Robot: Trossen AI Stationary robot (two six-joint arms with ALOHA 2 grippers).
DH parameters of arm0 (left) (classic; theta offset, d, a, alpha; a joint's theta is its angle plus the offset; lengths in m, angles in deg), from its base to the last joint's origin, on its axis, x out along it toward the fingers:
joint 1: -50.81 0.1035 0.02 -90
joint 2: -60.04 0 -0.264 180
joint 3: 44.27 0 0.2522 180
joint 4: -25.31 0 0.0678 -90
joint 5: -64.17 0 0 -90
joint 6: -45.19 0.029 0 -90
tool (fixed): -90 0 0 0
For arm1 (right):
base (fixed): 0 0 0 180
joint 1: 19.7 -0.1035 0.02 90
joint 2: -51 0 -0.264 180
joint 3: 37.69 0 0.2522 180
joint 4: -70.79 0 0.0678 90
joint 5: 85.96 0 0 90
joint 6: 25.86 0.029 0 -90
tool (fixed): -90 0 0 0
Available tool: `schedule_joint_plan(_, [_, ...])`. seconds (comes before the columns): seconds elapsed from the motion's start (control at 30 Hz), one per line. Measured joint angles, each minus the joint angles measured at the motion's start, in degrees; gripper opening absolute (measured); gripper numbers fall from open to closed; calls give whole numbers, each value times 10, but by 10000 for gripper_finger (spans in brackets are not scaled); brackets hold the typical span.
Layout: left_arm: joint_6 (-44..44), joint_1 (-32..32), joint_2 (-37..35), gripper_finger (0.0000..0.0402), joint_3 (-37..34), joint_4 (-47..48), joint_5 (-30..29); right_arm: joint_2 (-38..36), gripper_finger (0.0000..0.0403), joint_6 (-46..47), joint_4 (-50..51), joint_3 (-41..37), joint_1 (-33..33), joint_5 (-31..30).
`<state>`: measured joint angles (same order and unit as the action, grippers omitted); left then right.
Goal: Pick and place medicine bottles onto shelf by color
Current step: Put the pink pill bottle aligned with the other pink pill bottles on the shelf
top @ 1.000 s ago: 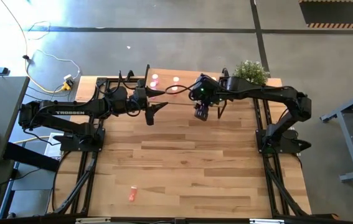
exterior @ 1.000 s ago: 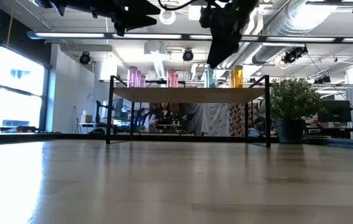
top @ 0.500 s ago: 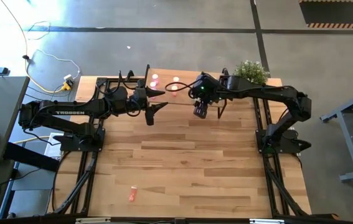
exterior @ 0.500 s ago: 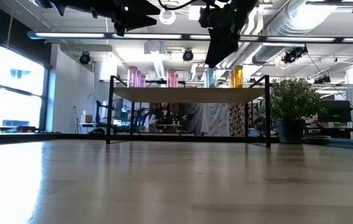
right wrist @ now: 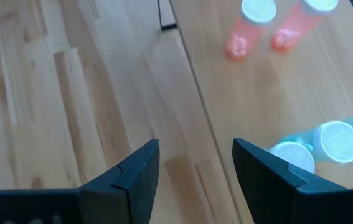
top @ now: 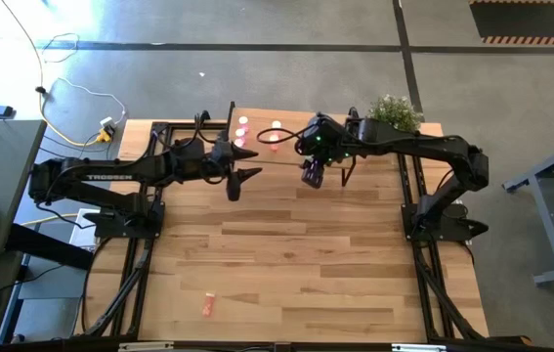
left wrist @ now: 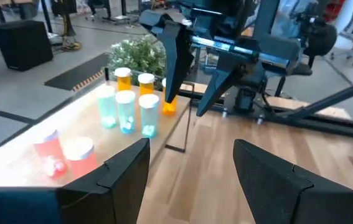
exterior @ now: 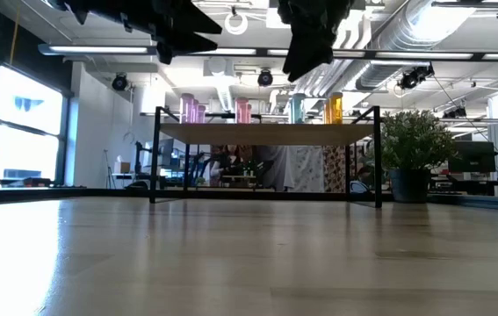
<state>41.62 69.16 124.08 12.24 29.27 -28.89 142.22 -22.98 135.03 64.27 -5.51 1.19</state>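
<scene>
I read "TROSSEN" on my left arm [top: 110, 177]; both grippers, left [top: 240, 180] and right [top: 312, 176], hang spread and empty over the plank table [top: 296, 264].

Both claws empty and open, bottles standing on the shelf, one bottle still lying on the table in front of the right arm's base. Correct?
Not quite. The stray bottle lies near the table's front edge on the left arm's side, as the high view shows. The rest holds: left claw and right claw open and empty, bottles standing on the shelf.
</scene>
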Motion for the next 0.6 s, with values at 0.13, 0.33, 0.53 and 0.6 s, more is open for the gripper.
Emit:
schedule_joint_plan(0.13, [-26, 0, -14, 223, 0, 15, 1, 0, 195, 20, -2, 15, -5, -6])
schedule_joint_plan(0.33, [-108, -6, -44, 223, 0, 87, 17, 0, 195, 65, 5, 41, -4, -25])
schedule_joint_plan(0.53, [-215, -48, -62, 223, 0, 179, 52, 0, 195, 99, 10, 56, -4, -28])
schedule_joint_plan(0.6, [-253, -71, -62, 223, 0, 215, 54, 0, 195, 106, 11, 59, -4, -28])
